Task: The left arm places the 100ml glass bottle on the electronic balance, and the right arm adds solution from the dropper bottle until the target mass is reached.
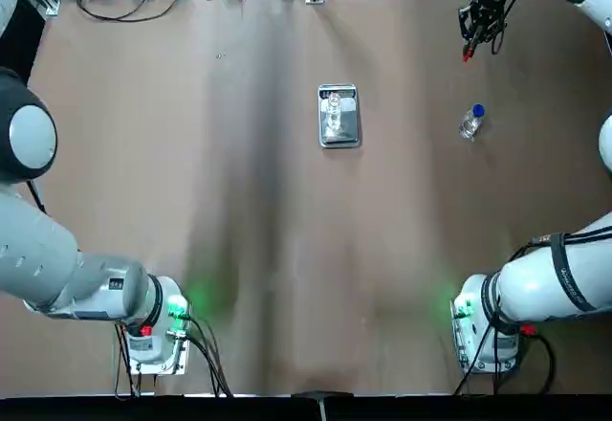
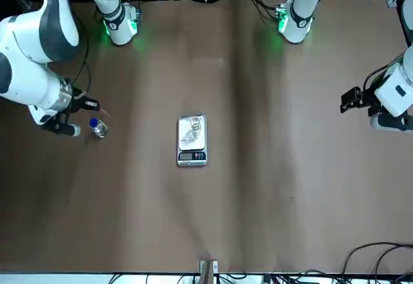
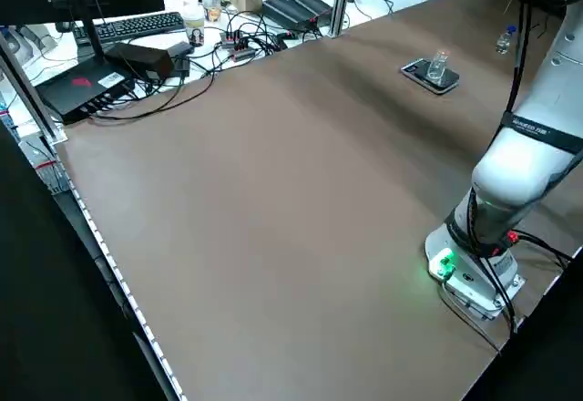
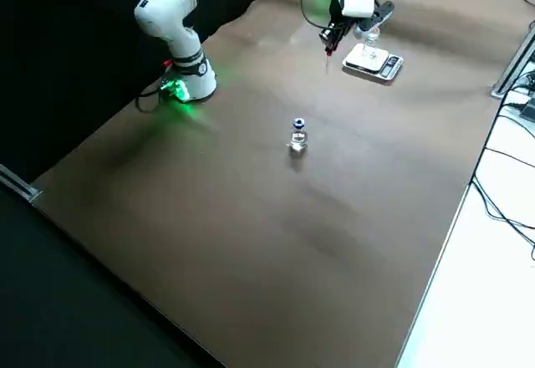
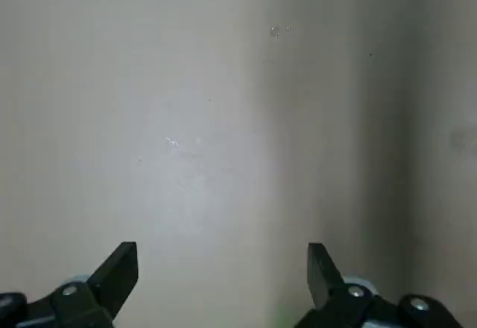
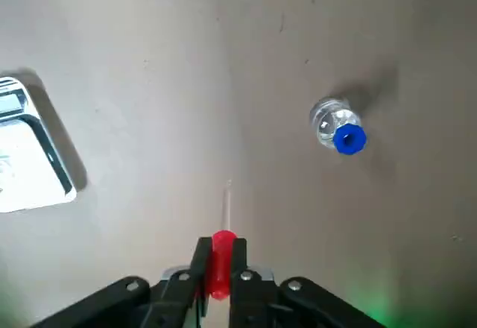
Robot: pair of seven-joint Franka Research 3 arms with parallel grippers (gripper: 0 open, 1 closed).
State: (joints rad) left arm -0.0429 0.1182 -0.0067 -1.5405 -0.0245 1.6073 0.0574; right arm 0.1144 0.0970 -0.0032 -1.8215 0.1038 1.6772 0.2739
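Clamped by right gripper (image 6: 222, 241) on red bulb of dropper (image 6: 220, 268), beside blue-collared bottle (image 1: 471, 122); left gripper (image 5: 222, 247) wide and idle at table's left. Glass bottle (image 3: 437, 66) upright on balance (image 1: 339, 140). Apparently at dosing approach; calls next for carrying tip over glass mouth, squeezing gently. Count: one balance, two bottles, one dropper, two grippers.

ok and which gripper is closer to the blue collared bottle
Right. The right gripper, holding the red bulb, is just off the bottle; the left gripper is beyond the balance, far across the table.
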